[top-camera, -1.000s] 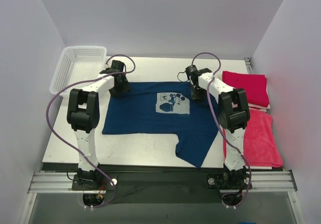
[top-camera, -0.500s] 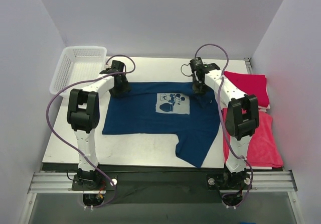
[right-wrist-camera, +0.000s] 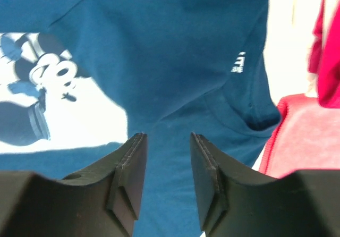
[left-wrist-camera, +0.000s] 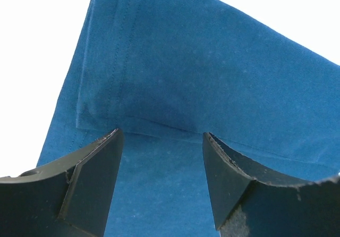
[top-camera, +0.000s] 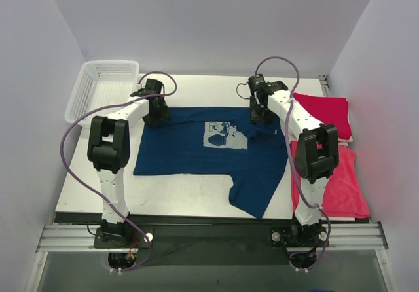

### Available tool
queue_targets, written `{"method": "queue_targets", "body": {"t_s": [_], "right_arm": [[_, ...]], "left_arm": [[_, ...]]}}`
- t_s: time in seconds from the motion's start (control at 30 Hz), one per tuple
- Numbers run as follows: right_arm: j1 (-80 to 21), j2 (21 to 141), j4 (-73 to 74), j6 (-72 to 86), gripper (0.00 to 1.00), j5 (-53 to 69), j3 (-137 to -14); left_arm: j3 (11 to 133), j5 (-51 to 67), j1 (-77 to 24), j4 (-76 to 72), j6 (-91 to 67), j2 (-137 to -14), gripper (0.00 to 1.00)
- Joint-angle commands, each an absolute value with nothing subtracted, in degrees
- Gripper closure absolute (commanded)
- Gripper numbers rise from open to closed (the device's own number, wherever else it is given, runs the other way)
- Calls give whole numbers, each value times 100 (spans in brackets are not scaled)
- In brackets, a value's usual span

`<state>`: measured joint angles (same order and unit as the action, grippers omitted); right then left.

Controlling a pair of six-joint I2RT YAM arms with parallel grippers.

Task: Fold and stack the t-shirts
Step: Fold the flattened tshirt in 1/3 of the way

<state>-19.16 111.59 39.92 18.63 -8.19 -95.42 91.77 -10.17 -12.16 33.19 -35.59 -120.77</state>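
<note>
The navy t-shirt lies spread on the table with its pale print facing up and one part hanging toward the near edge. My left gripper is open over the shirt's far left corner; the left wrist view shows the hem between its fingers. My right gripper is open just above the shirt's far right part, next to the collar and print; its jaws stand apart over navy cloth. One folded red t-shirt and another red one lie at the right.
A white mesh basket stands at the far left corner of the table. Grey walls close in on three sides. The red cloth lies right beside my right gripper.
My right arm has lifted its gripper, near the collar. The cloth beside the print is now rumpled. The left arm has not moved.
</note>
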Motion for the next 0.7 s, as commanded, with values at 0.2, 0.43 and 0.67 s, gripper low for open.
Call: {"method": "queue_targets", "body": {"t_s": [0.2, 0.43, 0.67], "right_arm": [[-1872, 11119, 4360, 2425, 81, -1467, -9240], [-1819, 11065, 4113, 2610, 90, -1380, -8552], [-1802, 11285, 3622, 2575, 82, -1169, -8587]], "left_arm": [[9229, -554, -1388, 2769, -3516, -11821, 28], [9360, -123, -1950, 2479, -3498, -11786, 29], [9720, 0, -2355, 2522, -3559, -12076, 29]]}}
